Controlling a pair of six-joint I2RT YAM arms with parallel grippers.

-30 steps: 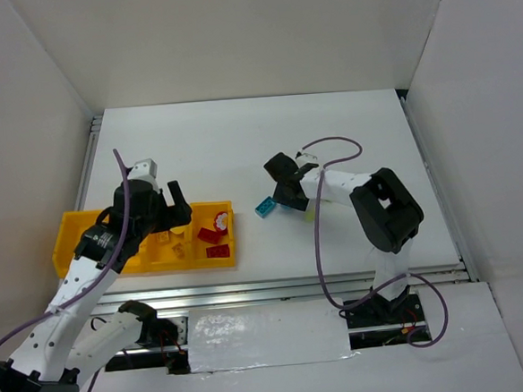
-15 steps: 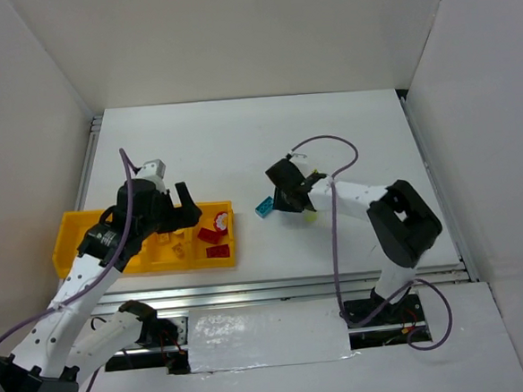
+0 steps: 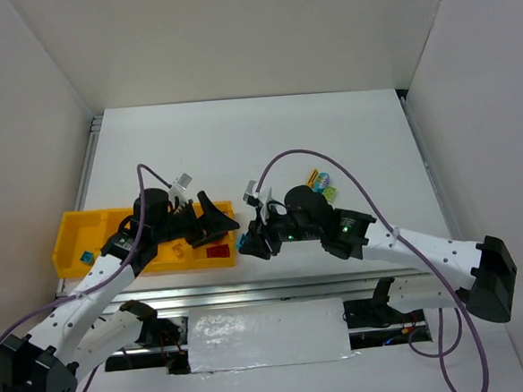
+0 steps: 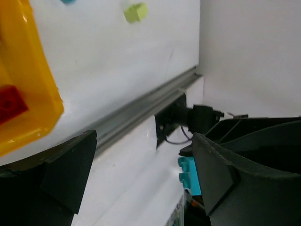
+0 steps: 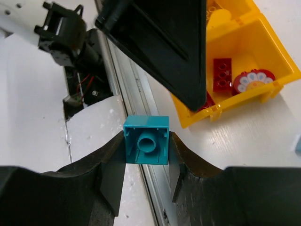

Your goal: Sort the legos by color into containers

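1. My right gripper (image 3: 251,241) is clenched on a teal brick (image 5: 146,146). The pads bear on two opposite side walls, the hollow underside faces my wrist camera, and the brick sits square between the fingers.
2. Just past my fingertips stands the left gripper (image 3: 215,219), its fingers spread wide with nothing between them. One of its fingers looms just beyond the brick.
3. Beyond that, ahead and off to one side of my fingers, is the nearest end of the yellow tray (image 3: 64,229). The compartment closest to my grip holds red bricks (image 5: 222,74), so it is the wrong one for teal.
4. A small teal piece (image 3: 86,257) lies in the compartment farthest from my grip, at the tray's other end. I judge that this brick belongs there, and it looks like a long reach for me.
5. So the step in hand looks like a hand-over. To do it well I would hold the brick level, offer its free faces to the open fingers, and not loosen until they have closed on it.
6. The risk is that the brick is small and my pads cover much of its sides — little is left to grab. If it slips, it could drop onto the table (image 3: 240,144) beside the tray instead of into it.
7. Loose pieces such as a light green brick (image 4: 135,12) lie well behind my grip, not yet sorted.
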